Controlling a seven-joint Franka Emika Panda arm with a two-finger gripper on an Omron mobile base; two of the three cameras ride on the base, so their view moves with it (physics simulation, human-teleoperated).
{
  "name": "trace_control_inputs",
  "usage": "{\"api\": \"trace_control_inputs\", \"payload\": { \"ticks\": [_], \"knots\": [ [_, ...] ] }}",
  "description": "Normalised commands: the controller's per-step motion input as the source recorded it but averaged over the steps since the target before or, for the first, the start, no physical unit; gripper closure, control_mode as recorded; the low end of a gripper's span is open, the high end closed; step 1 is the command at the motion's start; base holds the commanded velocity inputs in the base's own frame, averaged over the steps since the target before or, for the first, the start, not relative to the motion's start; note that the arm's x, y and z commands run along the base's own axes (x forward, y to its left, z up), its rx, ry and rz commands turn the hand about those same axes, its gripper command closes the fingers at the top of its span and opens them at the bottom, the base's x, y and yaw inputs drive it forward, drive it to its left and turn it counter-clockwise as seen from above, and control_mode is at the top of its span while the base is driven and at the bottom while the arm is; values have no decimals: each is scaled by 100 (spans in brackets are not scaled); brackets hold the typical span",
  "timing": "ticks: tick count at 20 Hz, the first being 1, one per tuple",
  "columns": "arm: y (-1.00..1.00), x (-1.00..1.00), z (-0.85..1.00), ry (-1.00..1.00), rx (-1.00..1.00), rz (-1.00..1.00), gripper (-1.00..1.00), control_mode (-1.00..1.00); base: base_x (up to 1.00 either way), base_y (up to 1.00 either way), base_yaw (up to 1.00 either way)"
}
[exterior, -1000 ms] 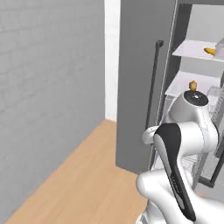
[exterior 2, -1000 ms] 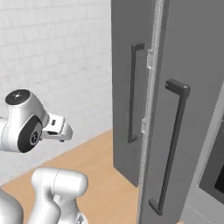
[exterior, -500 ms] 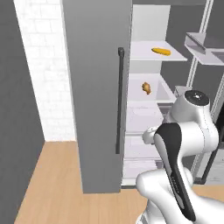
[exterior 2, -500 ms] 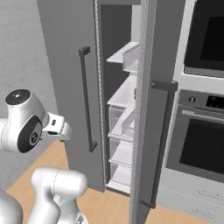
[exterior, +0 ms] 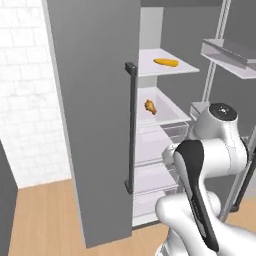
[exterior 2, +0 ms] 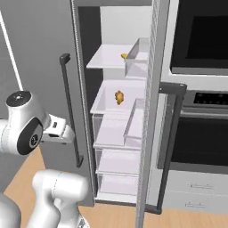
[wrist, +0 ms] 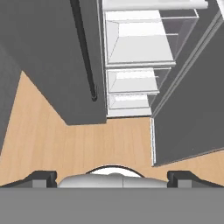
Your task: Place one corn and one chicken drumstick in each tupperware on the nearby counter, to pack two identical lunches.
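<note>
Base has swung round since a second ago, so the open fridge [exterior: 165, 125] now sits dead ahead instead of off to the side. Corn [exterior: 165, 62] lies on the top shelf [exterior: 172, 68], chicken drumstick [exterior: 150, 106] on the shelf below. Gripper [wrist: 112, 175] jaws wide open, holding nothing.

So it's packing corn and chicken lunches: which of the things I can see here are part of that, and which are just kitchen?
For the job:
- corn, top fridge shelf
- drumstick, on the shelf below
- tool, open, holding nothing

Just kitchen:
- fridge doors, only the right one open
- drawers low in the fridge
- oven beside it
- wooden floor
</note>
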Motion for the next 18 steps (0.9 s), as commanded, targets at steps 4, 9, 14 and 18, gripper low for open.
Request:
{"api": "trace_control_inputs", "payload": {
  "ticks": [4,9,14,18],
  "knots": [
    [0,0,0,0,0,0,-100,100,48,-4,-24],
    [0,0,0,0,0,0,-100,100,74,0,-29],
    [0,0,0,0,0,0,-100,100,35,-11,-17],
    [0,0,0,0,0,0,-100,100,18,-20,-9]
  ]
}}
